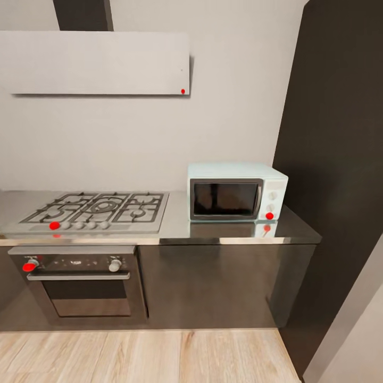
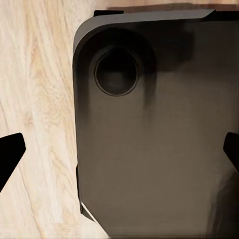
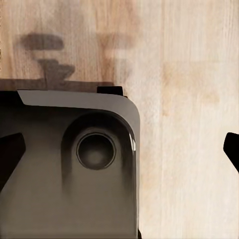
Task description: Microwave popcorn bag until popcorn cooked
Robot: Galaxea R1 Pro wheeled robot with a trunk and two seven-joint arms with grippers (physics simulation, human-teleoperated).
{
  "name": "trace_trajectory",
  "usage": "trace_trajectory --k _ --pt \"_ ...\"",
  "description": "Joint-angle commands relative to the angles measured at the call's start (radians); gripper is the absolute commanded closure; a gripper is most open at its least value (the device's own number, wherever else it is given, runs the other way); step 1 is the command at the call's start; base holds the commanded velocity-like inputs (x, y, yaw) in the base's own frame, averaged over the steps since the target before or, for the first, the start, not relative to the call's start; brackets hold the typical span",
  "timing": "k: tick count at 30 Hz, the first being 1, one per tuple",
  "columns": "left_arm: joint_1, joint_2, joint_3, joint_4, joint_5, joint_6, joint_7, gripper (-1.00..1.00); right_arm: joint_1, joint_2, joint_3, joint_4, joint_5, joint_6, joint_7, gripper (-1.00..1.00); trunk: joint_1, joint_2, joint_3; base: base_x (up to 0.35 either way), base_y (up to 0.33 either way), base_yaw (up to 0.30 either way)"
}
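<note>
Microwave (image 1: 237, 192) sits shut on the countertop (image 1: 175, 226), right of the hob (image 1: 93, 210); both claws (image 2: 119, 149) (image 3: 119, 149) spread wide above the floor (image 1: 143, 355).

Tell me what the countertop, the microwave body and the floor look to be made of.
Countertop: likely polished steel, grey and mirroring the microwave's front. Microwave body: pale mint, smooth, painted metal or plastic, cannot tell which; its door looks like dark glass. Floor: light wood planks, visible grain.

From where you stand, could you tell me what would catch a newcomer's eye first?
The pale mint microwave stands out, sitting door closed at the right end of the steel countertop against the white wall. To its left lies the gas hob, with the oven below it. Bright red dots mark the microwave, hob, oven and wall hood.
</note>
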Motion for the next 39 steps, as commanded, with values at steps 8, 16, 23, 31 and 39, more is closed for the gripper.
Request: trace_trajectory --k 8,16,23,31,39 --pt "0.000 0.006 0.004 0.000 0.000 0.004 0.114 -1.00 0.000 0.000 -0.001 -0.005 0.002 -0.047 -0.005 -1.00 -0.031 0.056 0.024 0.000 0.000 0.000" --pt "0.000 0.005 0.004 0.000 0.000 0.004 0.120 -1.00 0.000 -0.002 0.000 -0.184 0.007 -0.145 -0.007 -1.00 -0.061 0.112 0.049 0.000 0.000 0.000" --pt "0.000 0.004 0.005 0.000 0.000 0.004 0.120 -1.00 0.000 -0.002 -0.001 -0.470 0.007 -0.160 -0.007 -1.00 -0.088 0.161 0.071 0.000 0.000 0.000" --pt "0.000 0.004 0.005 0.000 0.000 0.004 0.120 -1.00 0.000 -0.003 -0.003 -0.822 0.005 -0.159 -0.008 -1.00 -0.119 0.217 0.096 0.000 0.000 0.000" --pt "0.000 0.004 0.006 0.000 0.000 0.004 0.120 -1.00 0.000 -0.003 -0.004 -1.092 0.002 -0.151 -0.009 -1.00 -0.150 0.273 0.122 0.000 0.000 0.000"
